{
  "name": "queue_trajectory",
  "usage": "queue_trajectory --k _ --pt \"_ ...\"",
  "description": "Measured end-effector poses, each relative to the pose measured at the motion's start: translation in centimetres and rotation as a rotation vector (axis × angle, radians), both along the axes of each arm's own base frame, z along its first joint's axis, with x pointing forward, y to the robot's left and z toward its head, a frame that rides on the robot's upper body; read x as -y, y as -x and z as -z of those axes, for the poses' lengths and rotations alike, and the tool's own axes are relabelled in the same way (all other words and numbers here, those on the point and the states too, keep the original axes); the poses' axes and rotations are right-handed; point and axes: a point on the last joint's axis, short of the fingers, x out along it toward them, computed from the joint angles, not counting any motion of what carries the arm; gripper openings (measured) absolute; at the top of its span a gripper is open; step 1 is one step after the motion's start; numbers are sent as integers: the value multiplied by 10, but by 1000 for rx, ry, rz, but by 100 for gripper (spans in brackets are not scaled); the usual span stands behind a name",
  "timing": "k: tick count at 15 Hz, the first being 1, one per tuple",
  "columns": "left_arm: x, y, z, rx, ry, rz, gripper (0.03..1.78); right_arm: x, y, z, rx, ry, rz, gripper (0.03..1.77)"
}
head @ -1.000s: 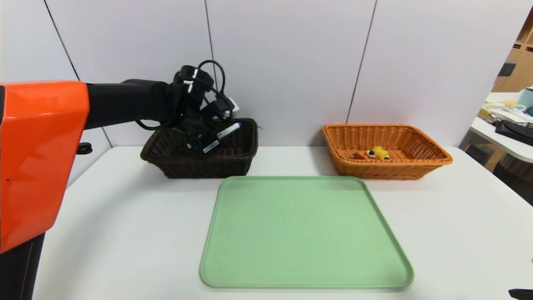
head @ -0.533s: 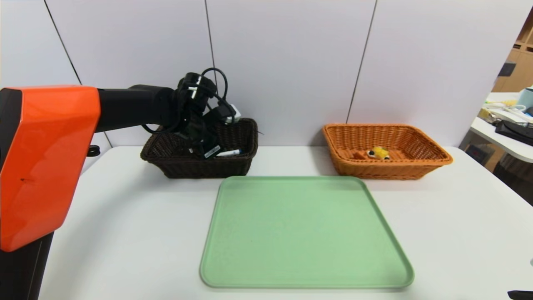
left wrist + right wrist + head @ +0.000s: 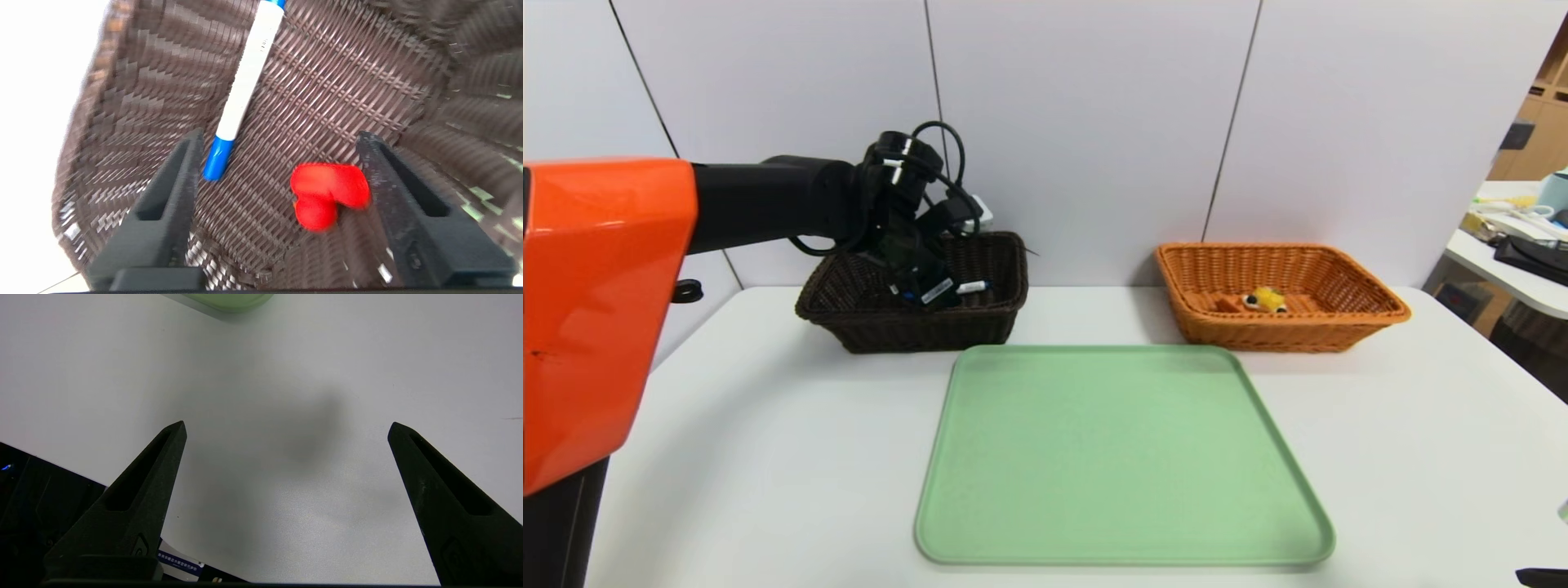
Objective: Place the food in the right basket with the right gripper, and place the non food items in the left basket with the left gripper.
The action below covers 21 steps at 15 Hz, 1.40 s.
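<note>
Head view shows the left gripper [image 3: 923, 287] reaching into the left basket [image 3: 849, 314] at the table's [image 3: 727, 457] far left. Its fingers [image 3: 171, 192] are spread wide, holding nothing — the marker pen [image 3: 245, 94] and red rubber duck [image 3: 327, 194] lie on the basket floor. The food [image 3: 1264, 300] sits in the right basket [image 3: 1364, 298]. The right gripper [image 3: 286, 428] hangs wide open over bare table beside the green tray [image 3: 1119, 457].

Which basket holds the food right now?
The orange-tan basket on the robot's right: the waffle wedge lies inside it. The dark brown basket holds the marker and red duck.
</note>
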Motion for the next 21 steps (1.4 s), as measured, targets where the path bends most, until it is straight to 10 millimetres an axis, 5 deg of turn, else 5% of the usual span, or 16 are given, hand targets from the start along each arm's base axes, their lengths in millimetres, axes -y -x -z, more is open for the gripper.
queue_trajectory --k 9,14,21 --pt "-20 42 -79 175 101 -5 159 -2 -3 -2 -2 7 -10 170" --pt "-44 93 -121 208 142 -57 164 -2 -4 -5 11 6 -6 170" --pt "-90 182 -113 113 199 -193 167 1 -1 -13 62 12 24 170"
